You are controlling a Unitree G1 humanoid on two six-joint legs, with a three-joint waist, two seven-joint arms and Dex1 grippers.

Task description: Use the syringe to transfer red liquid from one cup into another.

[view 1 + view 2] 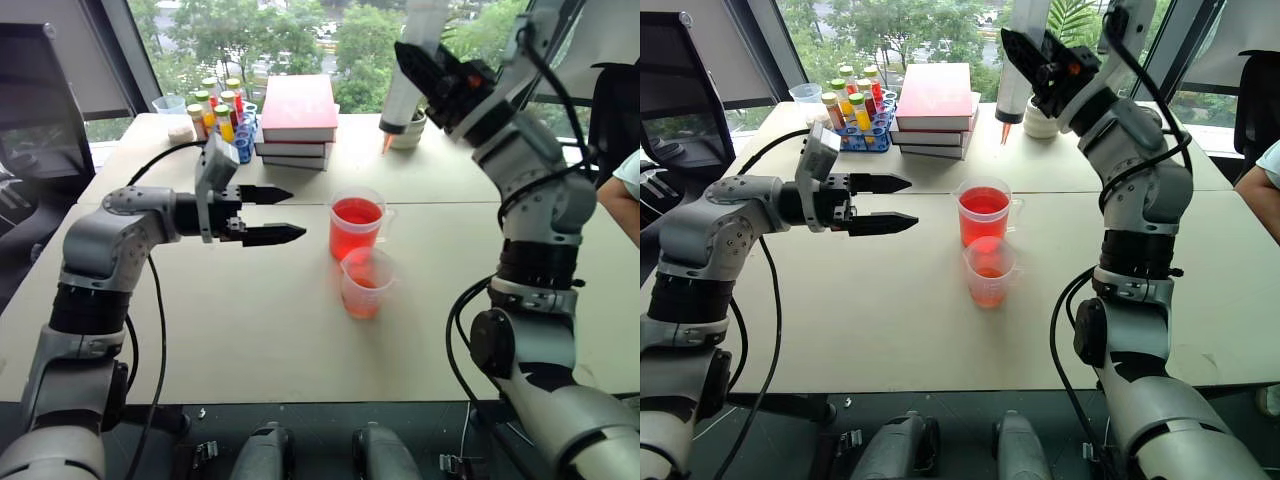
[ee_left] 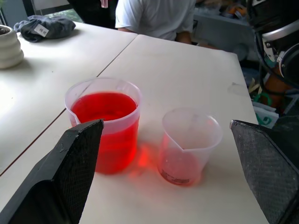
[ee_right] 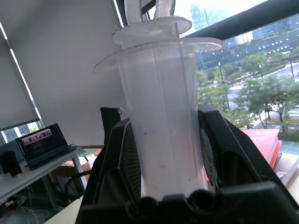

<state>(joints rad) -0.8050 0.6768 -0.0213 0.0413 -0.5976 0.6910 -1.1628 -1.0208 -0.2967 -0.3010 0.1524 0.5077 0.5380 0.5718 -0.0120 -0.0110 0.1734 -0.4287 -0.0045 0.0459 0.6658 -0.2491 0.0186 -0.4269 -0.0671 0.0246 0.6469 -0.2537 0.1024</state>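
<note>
I had the syringe (image 1: 1023,62) pinched in the jaws of the right gripper (image 1: 1048,62), high above the back of the surface (image 1: 870,310), tip down, barrel looking empty. The big cup (image 1: 986,212), full of red liquid (image 1: 984,204), stood below and nearer to me, the small cup (image 1: 990,271) just in front of it. The left gripper (image 1: 883,203) hovered beside them, jaws spread and holding nothing. I judged this as the carry step: next I needed to lower the tip into the big cup.
</note>
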